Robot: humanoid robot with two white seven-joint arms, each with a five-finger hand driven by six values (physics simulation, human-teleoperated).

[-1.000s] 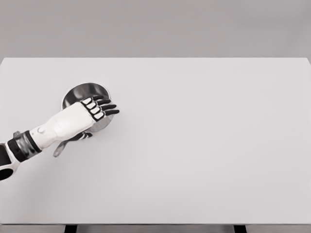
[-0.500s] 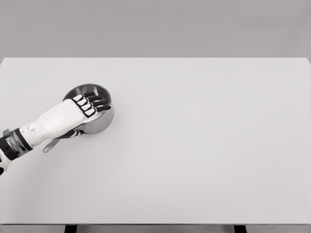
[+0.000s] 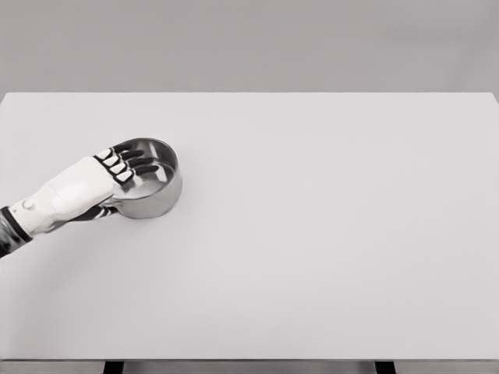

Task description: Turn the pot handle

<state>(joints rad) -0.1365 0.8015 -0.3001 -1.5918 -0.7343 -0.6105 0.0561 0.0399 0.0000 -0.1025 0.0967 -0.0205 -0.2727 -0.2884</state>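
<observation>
Left hand (image 3: 97, 183) over round shiny steel pot (image 3: 148, 191), fingers extended, gripping nothing visible (handle hidden); rotation progress unclear.

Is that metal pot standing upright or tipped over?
Upright. The pot sits flat on the table, its round opening facing up, with the left hand reaching over its rim.
</observation>
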